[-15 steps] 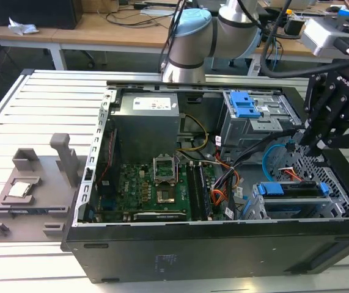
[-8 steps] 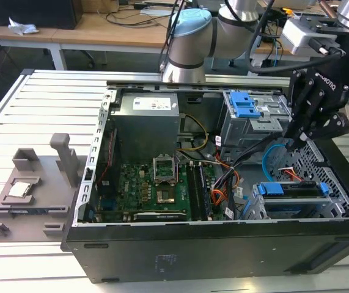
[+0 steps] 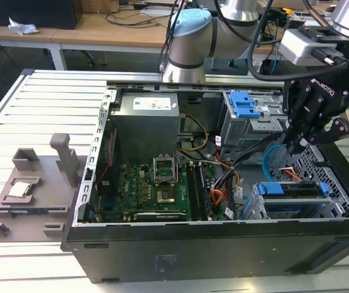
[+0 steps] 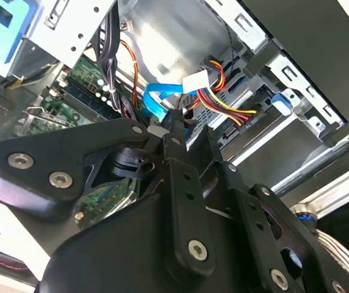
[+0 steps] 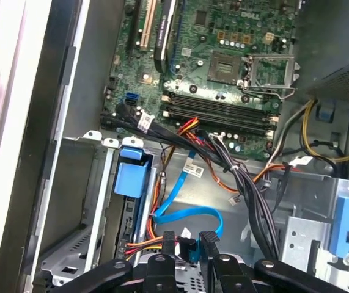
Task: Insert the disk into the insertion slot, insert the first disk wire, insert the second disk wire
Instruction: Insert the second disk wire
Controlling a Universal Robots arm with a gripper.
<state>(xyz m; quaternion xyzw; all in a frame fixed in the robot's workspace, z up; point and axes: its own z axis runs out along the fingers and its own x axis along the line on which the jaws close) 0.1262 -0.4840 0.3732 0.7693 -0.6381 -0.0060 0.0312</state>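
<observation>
Pinching the plug end of the second disk wire (image 5: 183,213), the gripper (image 5: 188,239) has its fingers clamped on it in the first wrist view. The light blue cable curls in a loop just beyond the tips. This reads as the third step in hand.

The disk (image 3: 293,189) sits in the insertion slot (image 3: 296,210), lower right of the exterior view, with the gripper hanging above it. The first disk wire (image 3: 291,173) lies just above the disk; I cannot tell whether its plug is seated.

Judgement: seating the held plug calls for squaring it to the socket at the disk's end and giving a short straight push. It must also keep clear of the red-white-black bundle crowding the same spot.

Containers:
- The slot holds the disk.
- The open computer case (image 3: 223,250) holds the motherboard (image 3: 156,189) at centre, the power supply (image 3: 146,122) above it, and a taller grey bay (image 3: 244,110) with a blue latch at upper right.
- A grey fixture (image 3: 27,204) at left on the slatted table (image 3: 40,110) carries a small square part (image 3: 20,189).
</observation>
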